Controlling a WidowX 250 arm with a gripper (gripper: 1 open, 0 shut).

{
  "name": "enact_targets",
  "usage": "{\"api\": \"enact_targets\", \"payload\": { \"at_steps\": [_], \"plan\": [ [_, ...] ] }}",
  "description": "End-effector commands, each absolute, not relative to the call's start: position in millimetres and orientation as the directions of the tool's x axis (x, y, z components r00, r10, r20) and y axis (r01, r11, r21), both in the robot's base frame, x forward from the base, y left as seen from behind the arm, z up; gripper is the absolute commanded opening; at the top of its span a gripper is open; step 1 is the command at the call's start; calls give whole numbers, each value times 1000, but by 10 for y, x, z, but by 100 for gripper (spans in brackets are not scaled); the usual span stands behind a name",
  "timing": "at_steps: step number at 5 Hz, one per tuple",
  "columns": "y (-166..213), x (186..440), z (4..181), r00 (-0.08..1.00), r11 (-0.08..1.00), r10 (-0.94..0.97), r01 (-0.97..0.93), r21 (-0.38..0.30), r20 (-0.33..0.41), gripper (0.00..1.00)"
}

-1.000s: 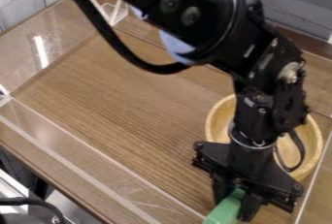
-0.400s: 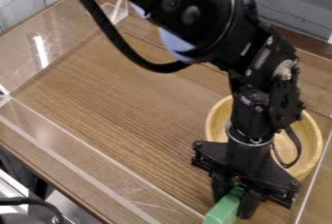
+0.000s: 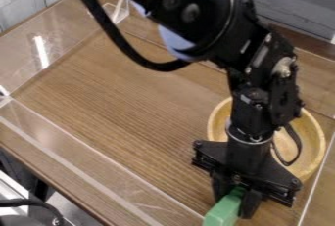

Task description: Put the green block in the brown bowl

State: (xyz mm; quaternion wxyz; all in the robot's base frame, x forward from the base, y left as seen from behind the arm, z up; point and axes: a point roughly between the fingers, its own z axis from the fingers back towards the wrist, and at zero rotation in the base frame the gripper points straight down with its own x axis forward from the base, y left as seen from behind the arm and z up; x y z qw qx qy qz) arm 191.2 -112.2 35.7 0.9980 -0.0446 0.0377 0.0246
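The green block point(image 3: 226, 210) lies at the table's front edge, low in the camera view, its lower end showing below the fingers. My gripper point(image 3: 237, 195) points straight down and is shut on the block's upper end. Just behind and to the right stands the brown bowl point(image 3: 220, 121), a light tan wooden bowl; the black arm hides most of its inside and only the left rim and part of the right rim point(image 3: 314, 147) show.
The wooden tabletop point(image 3: 118, 93) is walled by clear plastic panels point(image 3: 53, 122) at the left and front. The black arm with its cables point(image 3: 131, 49) reaches in from the upper left. A dark object point(image 3: 33, 213) sits at the bottom left corner.
The arm's wrist has shifted very slightly left and the block sits a touch higher in the fingers; the gripper stays shut on it.
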Motion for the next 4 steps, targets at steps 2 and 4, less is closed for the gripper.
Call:
{"api": "enact_targets", "payload": {
  "at_steps": [2, 4],
  "plan": [
    [-1117, 1993, 561, 997, 991, 57, -63, -116, -52, 0],
    [-1068, 2046, 923, 995, 987, 92, -95, -132, -30, 0]
  ]
}}
